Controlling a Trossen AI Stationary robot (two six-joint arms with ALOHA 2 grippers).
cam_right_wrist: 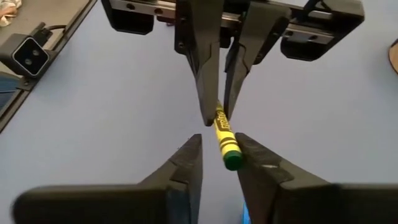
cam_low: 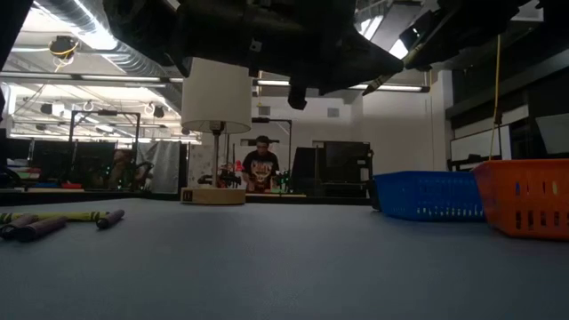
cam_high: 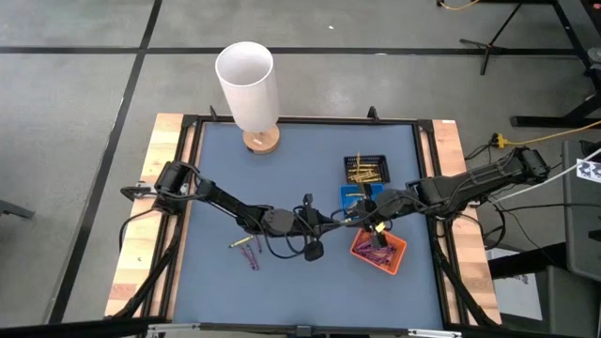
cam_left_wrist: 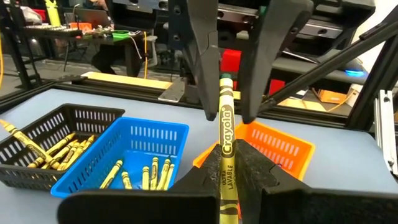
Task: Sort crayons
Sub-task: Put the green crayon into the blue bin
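Observation:
A yellow crayon hangs in the air above the table's right half, with my left gripper shut on it. My right gripper faces it from the table's right side. It is open, and its two fingers stand on either side of the crayon's green free end. I see no touch there. Below lie a black tray and a blue tray, both with yellow crayons, and an orange tray with purple ones. A few loose crayons lie flat on the mat at the near left. My left gripper pinches the yellow crayon between its two fingertips. The fingers come level from the table's left side and lie along the crayon. The crayon's free end sticks out beyond the fingertips toward my right gripper, and the crayon hangs clear of the table.
A white lamp on a wooden base stands at the table's far edge, left of the middle. The three trays crowd the right side. Bare blue mat lies between the lamp and the loose crayons. A person stands in the room beyond the table.

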